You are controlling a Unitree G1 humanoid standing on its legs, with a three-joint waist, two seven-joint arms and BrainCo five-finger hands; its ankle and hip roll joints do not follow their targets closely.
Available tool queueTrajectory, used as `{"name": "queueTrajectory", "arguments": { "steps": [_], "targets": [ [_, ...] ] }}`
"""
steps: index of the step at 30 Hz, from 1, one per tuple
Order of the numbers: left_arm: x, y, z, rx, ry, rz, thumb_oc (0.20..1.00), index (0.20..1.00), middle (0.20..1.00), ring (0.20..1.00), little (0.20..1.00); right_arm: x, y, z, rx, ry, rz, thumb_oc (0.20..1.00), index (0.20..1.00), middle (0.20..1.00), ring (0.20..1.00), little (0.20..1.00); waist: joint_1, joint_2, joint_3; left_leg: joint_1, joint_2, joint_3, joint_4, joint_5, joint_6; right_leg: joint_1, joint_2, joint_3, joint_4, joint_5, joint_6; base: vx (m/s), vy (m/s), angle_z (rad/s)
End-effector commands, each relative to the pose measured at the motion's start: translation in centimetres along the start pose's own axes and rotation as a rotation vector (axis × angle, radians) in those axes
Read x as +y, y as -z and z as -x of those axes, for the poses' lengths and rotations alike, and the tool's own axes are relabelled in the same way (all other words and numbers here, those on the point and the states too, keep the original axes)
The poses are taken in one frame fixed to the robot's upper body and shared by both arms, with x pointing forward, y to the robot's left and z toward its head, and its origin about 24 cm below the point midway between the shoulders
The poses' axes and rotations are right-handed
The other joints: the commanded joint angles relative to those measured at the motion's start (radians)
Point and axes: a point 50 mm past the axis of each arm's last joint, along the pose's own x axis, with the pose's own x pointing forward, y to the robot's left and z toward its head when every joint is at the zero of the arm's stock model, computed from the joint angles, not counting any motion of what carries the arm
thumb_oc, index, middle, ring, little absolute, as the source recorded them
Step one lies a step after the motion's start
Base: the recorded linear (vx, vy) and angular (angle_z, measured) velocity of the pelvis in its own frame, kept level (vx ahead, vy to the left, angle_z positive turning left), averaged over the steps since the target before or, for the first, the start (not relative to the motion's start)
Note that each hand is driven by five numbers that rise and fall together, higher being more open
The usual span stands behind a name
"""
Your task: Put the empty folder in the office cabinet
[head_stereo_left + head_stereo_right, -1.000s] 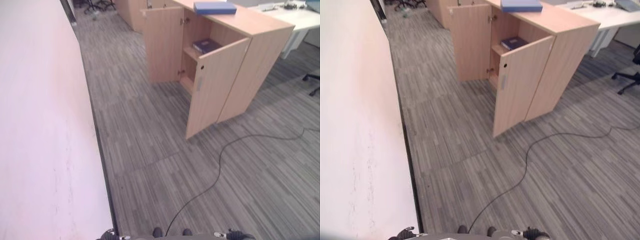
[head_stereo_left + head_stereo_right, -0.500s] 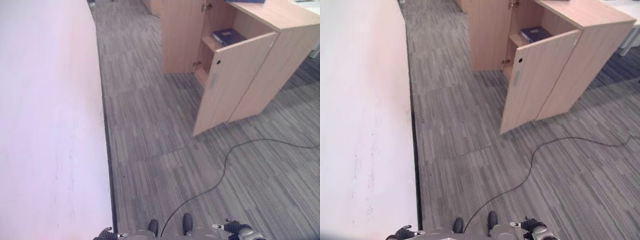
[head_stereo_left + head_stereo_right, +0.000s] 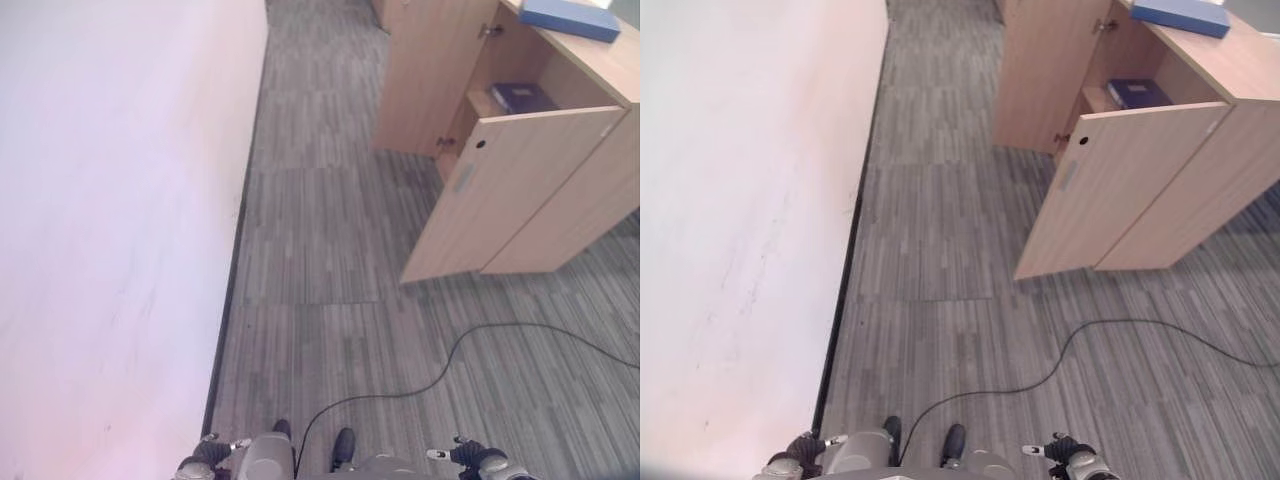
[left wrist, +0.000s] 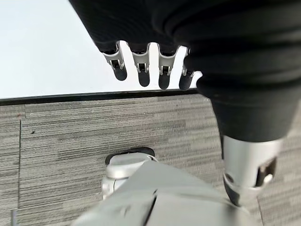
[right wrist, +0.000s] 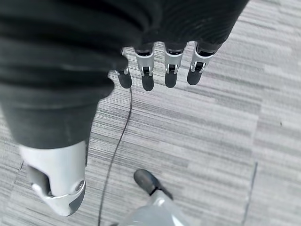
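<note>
Wooden cabinet (image 3: 520, 170) doors open, blue folder (image 3: 568, 18) on top edge; both hands' fingers relaxed, empty.

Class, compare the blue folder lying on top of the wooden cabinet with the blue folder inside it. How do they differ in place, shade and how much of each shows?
The lighter blue folder on the cabinet top lies in the open; the darker blue folder on the inner shelf sits enclosed inside the light wooden cabinet. The top one shows nearly whole; the shelf one sits just behind the open door's edge. Both lie flat.
</note>
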Motion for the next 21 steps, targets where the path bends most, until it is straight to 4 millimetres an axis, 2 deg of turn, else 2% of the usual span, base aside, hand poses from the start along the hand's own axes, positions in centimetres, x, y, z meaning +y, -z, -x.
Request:
{"name": "queueTrajectory", "arguments": {
  "steps": [1,2,3,5,8,9,15,18,21],
  "targets": [
    [-0.8,0.2,0.2,-0.004,0.01,0.038,1.0,1.0,1.0,1.0,1.0,-0.9,0.4,0.1,0.01,0.032,0.06,1.0,1.0,1.0,1.0,1.0,0.013,0.007,-0.006,-0.024,0.006,-0.008,0.004,-0.102,0.042,0.005,-0.049,0.062,0.09,-0.059,0.2,0.05,-0.044,0.36],
    [-0.6,0.5,0.2,0.003,0.003,0.053,1.0,1.0,1.0,1.0,1.0,-0.8,0.2,0.0,0.007,0.032,0.078,1.0,1.0,1.0,1.0,1.0,0.031,0.011,-0.003,-0.043,0.018,0.002,-0.069,-0.028,0.022,0.031,-0.04,0.055,0.081,-0.065,0.204,0.14,-0.061,0.29],
    [-0.6,0.9,0.2,0.013,-0.002,0.065,1.0,1.0,1.0,1.0,1.0,-0.8,0.1,0.0,0.002,0.033,0.086,1.0,1.0,1.0,1.0,1.0,0.042,0.012,-0.004,-0.052,0.028,0.005,-0.102,-0.02,0.008,0.051,-0.036,0.056,0.075,-0.078,0.211,0.16,-0.038,0.2],
    [-0.5,1.4,0.3,0.028,-0.005,0.084,1.0,1.0,1.0,1.0,1.0,-0.7,-0.1,0.0,-0.007,0.034,0.089,1.0,1.0,1.0,1.0,1.0,0.059,0.017,-0.001,-0.058,0.037,0.021,-0.185,0.031,0.009,0.068,-0.028,0.053,0.072,-0.076,0.211,0.09,-0.006,0.03],
    [-0.5,2.0,0.4,0.042,-0.007,0.106,1.0,1.0,1.0,1.0,1.0,-0.7,-0.4,0.0,-0.017,0.036,0.093,1.0,1.0,1.0,1.0,1.0,0.075,0.027,-0.003,-0.051,0.039,0.011,-0.255,0.053,0.005,0.094,-0.021,0.061,0.072,-0.088,0.212,0.15,0.029,-0.09],
    [-0.7,2.8,0.6,0.068,-0.006,0.12,1.0,1.0,1.0,1.0,1.0,-0.6,-0.6,0.0,-0.027,0.034,0.099,1.0,1.0,1.0,1.0,1.0,0.087,0.04,-0.013,-0.037,0.042,-0.014,-0.307,0.076,-0.002,0.124,-0.013,0.074,0.067,-0.101,0.213,0.22,0.076,-0.05],
    [-1.0,3.9,0.9,0.104,-0.005,0.14,1.0,1.0,1.0,1.0,1.0,0.0,-0.4,0.0,-0.02,0.014,0.112,1.0,1.0,1.0,1.0,1.0,0.108,0.067,-0.048,-0.009,0.074,0.003,-0.332,0.124,-0.02,0.189,0.001,0.085,0.038,-0.123,0.21,0.2,0.09,-0.05],
    [-0.8,3.7,0.8,0.094,-0.008,0.134,1.0,1.0,1.0,1.0,1.0,0.6,0.3,0.0,0.003,-0.002,0.119,1.0,1.0,1.0,1.0,1.0,0.12,0.062,-0.063,0.001,0.071,0.005,-0.332,0.141,-0.021,0.204,-0.01,0.073,0.02,-0.126,0.218,0.2,0.117,-0.08],
    [-0.5,3.6,0.8,0.091,-0.014,0.126,1.0,1.0,1.0,1.0,1.0,1.2,0.9,0.0,0.025,-0.019,0.121,1.0,1.0,1.0,1.0,1.0,0.13,0.052,-0.075,0.006,0.054,0.01,-0.329,0.129,-0.006,0.214,-0.038,0.065,0.012,-0.129,0.237,0.19,0.168,0.01]
  ]
}}
